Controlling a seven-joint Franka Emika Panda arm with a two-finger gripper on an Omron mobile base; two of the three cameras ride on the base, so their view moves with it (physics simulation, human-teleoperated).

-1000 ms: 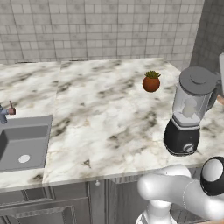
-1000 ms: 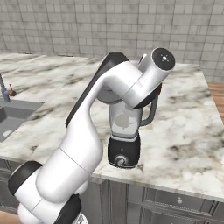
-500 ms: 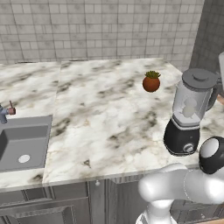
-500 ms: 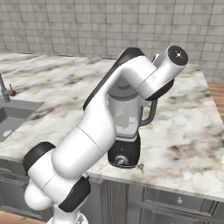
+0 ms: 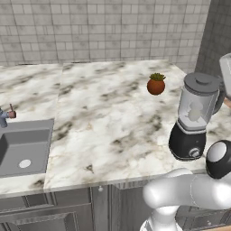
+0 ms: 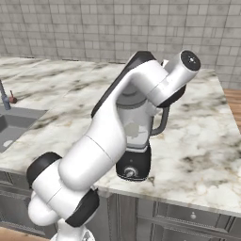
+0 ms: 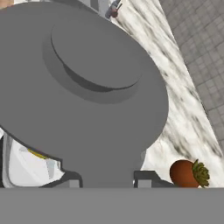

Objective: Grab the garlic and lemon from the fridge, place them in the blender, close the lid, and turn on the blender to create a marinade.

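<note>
I see a marbled counter (image 5: 103, 122) under a grey tiled wall. From the left base, the blender (image 5: 194, 118) stands near the counter's front right edge with the lid (image 5: 201, 82) on its jar, a potted plant (image 5: 156, 84) behind it, a sink (image 5: 22, 146) far left. From the right base, my arm arches over the blender (image 6: 135, 150). In the hand view, the lid (image 7: 78, 83) sits close below; my gripper (image 7: 105, 183) has its fingers spread apart on either side of the lid's tab.
</note>
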